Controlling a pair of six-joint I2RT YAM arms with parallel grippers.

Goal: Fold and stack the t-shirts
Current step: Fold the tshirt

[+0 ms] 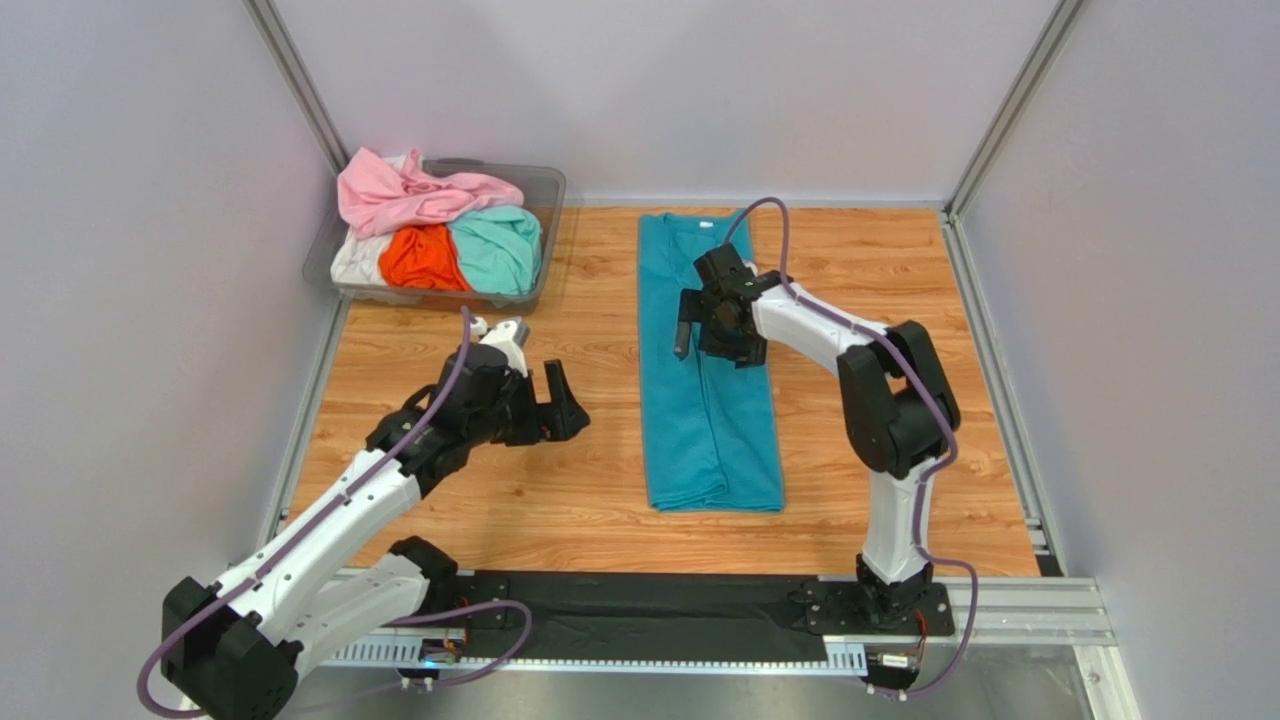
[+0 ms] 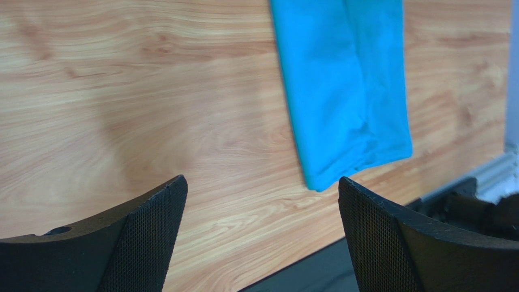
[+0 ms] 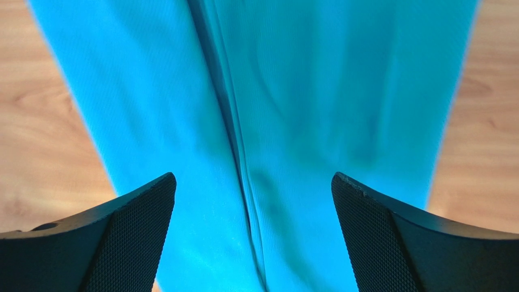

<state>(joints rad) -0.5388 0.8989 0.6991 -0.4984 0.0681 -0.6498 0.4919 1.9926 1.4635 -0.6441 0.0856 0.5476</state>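
Top external view, worktop (image 1: 451, 495): wood-grain board, walled on three sides, with both arms reaching in from the near edge.
Teal shirt (image 1: 706, 390): lies flat in the middle of the worktop, folded lengthwise into a long narrow strip. It runs from the far edge towards the near edge, collar at the far end. The right wrist view shows a fold line running down its length.
Tub (image 1: 549, 188): clear plastic, in the far left corner, well apart from the teal shirt.
Pink shirt (image 1: 421, 192): crumpled on top of the heap in the tub, at the far side.
Mint shirt (image 1: 501, 248): bunched at the right of the tub.
Orange shirt (image 1: 421, 258): bunched in the middle, between the mint and the white.
White shirt (image 1: 356, 263): at the left of the tub, spilling over its edge.
Left tool (image 2: 262, 182): fingers spread wide with nothing between them, over bare worktop left of the teal shirt and near the tub.
Right tool (image 3: 253, 176): fingers spread wide over the far half of the teal shirt, one on each side of the fold line. Whether the tips touch the cloth cannot be told.
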